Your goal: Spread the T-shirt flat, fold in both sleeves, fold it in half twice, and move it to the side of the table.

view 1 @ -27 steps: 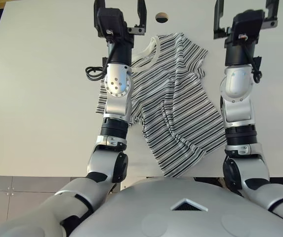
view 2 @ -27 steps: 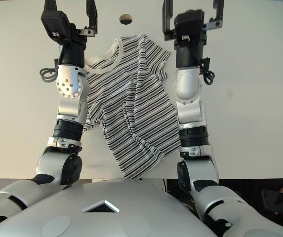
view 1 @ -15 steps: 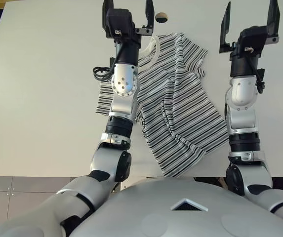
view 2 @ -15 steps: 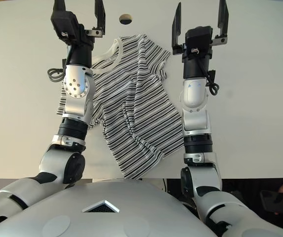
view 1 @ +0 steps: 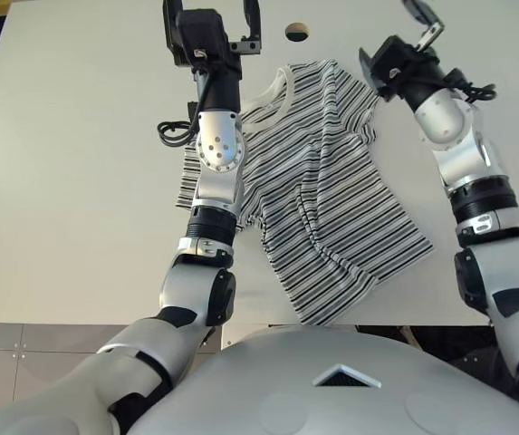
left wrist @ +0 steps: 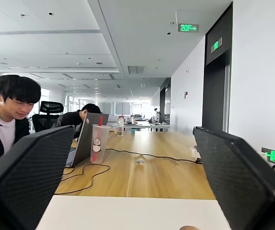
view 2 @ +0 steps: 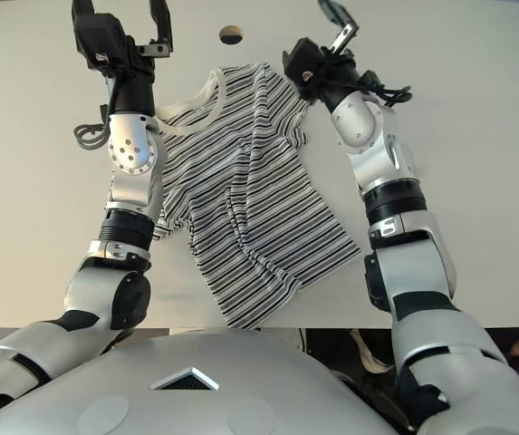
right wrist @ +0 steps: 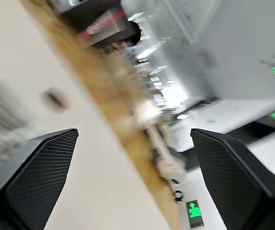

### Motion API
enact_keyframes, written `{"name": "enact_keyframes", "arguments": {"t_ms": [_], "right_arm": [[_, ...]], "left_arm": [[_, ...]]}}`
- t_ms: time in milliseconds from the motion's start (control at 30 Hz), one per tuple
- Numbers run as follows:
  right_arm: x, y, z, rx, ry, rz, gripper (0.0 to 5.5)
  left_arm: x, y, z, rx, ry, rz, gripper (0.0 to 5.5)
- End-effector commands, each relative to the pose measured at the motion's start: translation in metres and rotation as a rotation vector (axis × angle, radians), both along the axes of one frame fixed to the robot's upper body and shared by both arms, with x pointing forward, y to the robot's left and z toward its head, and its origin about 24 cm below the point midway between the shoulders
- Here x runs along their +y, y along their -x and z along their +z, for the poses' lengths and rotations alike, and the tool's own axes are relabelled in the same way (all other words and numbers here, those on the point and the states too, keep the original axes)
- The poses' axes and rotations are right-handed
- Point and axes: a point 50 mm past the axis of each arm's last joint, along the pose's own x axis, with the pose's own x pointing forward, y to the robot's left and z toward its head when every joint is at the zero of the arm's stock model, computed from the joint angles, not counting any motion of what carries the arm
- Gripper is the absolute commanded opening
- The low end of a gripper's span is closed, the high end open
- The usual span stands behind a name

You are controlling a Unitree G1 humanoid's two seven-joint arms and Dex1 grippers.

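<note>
Landmark: round hole [view 1: 296,33], dark-rimmed with a tan centre, set in the table near its far edge.
Table [view 1: 78,109]: smooth, matt, off-white top, flat and rectangular.
T-shirt [view 1: 322,181]: soft knit fabric in thin black-and-white stripes. It lies on the table with its neck just on the robot's side of the hole, and its body runs slantwise away from the hole.
T-shirt, condition: not flat. Long creases and bunched ridges run down the middle, and the stripes bend with them.
Collar [view 1: 282,86]: plain white ribbed band, curved, the part closest to the hole.
Sleeve [view 1: 368,104]: short, striped, rumpled, to the robot's right of the hole and nearer the robot.
Hem [view 1: 350,299]: wavy striped edge, the part farthest from the hole, its lowest corner at the table's near edge.
Left gripper [view 1: 211,9]: two flat black fingers with cross-hatched pads [left wrist: 29,167], spread wide and holding nothing, just to the robot's left of the hole.
Right gripper [view 1: 386,32]: same build, pads [right wrist: 36,177] likewise parted and empty. It is tilted, to the robot's right of the hole, by the sleeve; contact with the cloth cannot be told.
</note>
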Motion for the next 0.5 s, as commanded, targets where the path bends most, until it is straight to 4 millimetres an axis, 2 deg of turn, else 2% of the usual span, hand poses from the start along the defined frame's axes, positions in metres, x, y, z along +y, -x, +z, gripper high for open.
{"name": "enact_keyframes", "arguments": {"t_ms": [33, 167, 333, 400, 500], "right_arm": [[0.006, -0.002, -0.019, 0.113, 0.165, 0.058, 4.33], [0.005, 0.001, -0.041, 0.212, 0.222, 0.014, 4.33], [-0.014, 0.004, -0.053, 0.302, 0.237, -0.095, 4.33], [-0.033, 0.006, -0.056, 0.324, 0.221, -0.171, 4.33], [-0.085, 0.019, -0.061, 0.34, 0.22, -0.344, 4.33]], "left_arm": [[-0.005, -0.004, 0.005, -0.013, -0.01, -0.009, 4.58], [-0.007, -0.005, 0.006, -0.018, -0.011, -0.016, 4.58], [-0.013, -0.006, 0.009, -0.027, -0.009, -0.033, 4.58], [-0.016, -0.006, 0.01, -0.03, -0.008, -0.041, 4.58], [-0.013, -0.006, 0.011, -0.031, -0.006, -0.036, 4.58]]}}
